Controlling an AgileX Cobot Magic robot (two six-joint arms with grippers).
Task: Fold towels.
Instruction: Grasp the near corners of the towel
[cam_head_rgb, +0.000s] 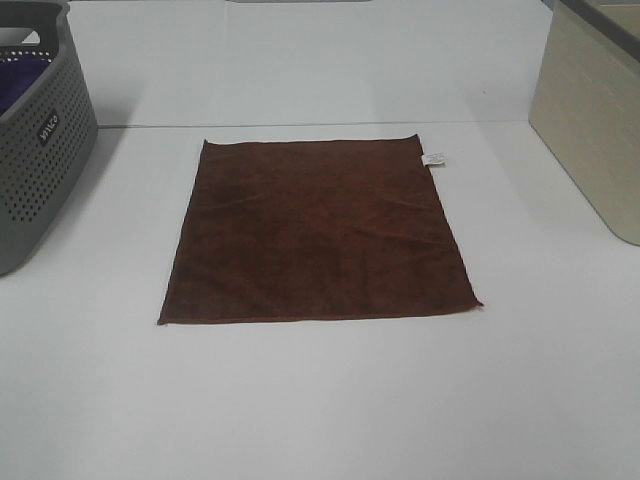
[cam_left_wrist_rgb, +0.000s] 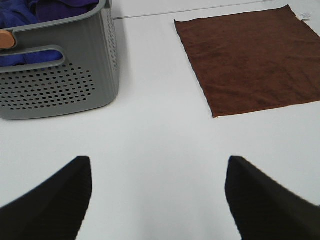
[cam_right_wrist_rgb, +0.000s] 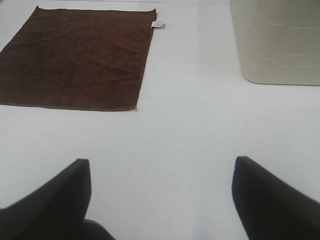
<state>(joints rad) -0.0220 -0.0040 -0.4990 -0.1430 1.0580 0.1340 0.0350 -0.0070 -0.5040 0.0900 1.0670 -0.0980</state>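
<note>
White bench (cam_head_rgb: 320, 400) fills the high view, plain and matte, with a thin seam line crossing it just behind the towel.

At your far left, a grey perforated basket (cam_head_rgb: 40, 150) stands on the bench, partly cut off by the picture's edge. A purple cloth (cam_head_rgb: 18, 75) lies inside it.

Your left claw (cam_left_wrist_rgb: 158, 160) shows only in its own wrist camera. Its two dark fingers (cam_left_wrist_rgb: 55, 200) are spread wide, with nothing but bare bench between them. It sits short of both the basket and the towel and touches neither.

In the middle of the bench lies the towel (cam_head_rgb: 318, 232), a dark reddish-brown square of terry cloth. It is spread flat in a single layer, unfolded, and well apart from the basket on one side and the box on the other. A small white label (cam_head_rgb: 434, 159) sticks out from its right edge, close to the far right corner.

Your right claw (cam_right_wrist_rgb: 162, 161) also appears only in its wrist camera. Its fingers are wide apart and empty over bare bench, near the towel's right side but not touching it.

At your far right stands a beige box (cam_head_rgb: 595, 130), cut off by the picture's edge.
</note>
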